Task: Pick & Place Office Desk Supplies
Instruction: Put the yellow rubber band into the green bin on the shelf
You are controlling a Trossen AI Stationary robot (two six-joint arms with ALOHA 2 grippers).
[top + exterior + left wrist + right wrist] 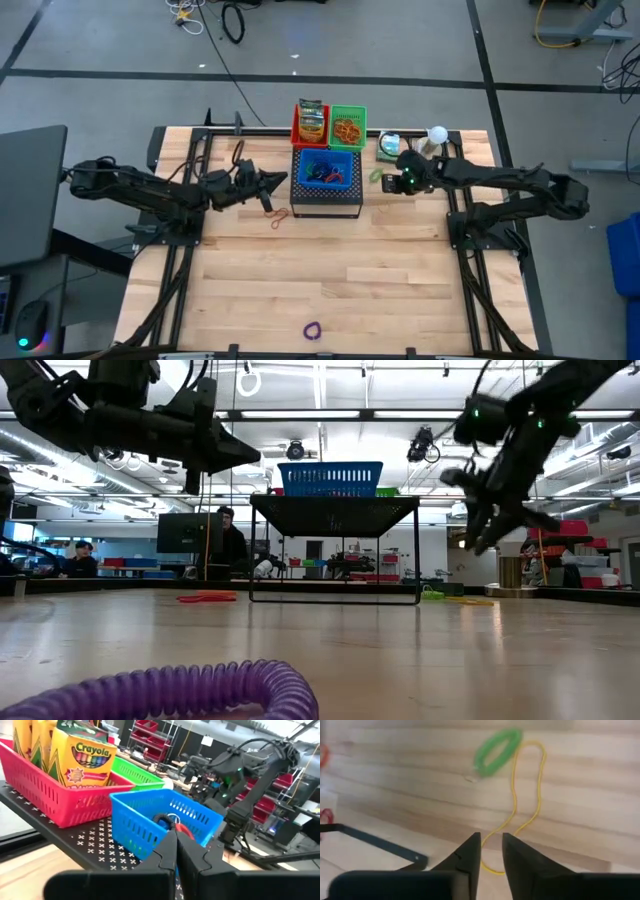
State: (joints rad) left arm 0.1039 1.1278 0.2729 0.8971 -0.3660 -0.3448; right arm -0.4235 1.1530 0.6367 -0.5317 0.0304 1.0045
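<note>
Yellow rubber band [527,805] lay on desk [590,795] just ahead of right gripper [491,851], long axis running away; fingers slightly parted, apparently empty. Left gripper [176,851] shut, empty.

The right gripper [491,851] hangs above the wooden table [580,795], its two dark fingers a little apart. Beyond them a thin yellow rubber band [538,775] lies in a long loop, with a thick green loop [496,750] just beside its far end.
</note>
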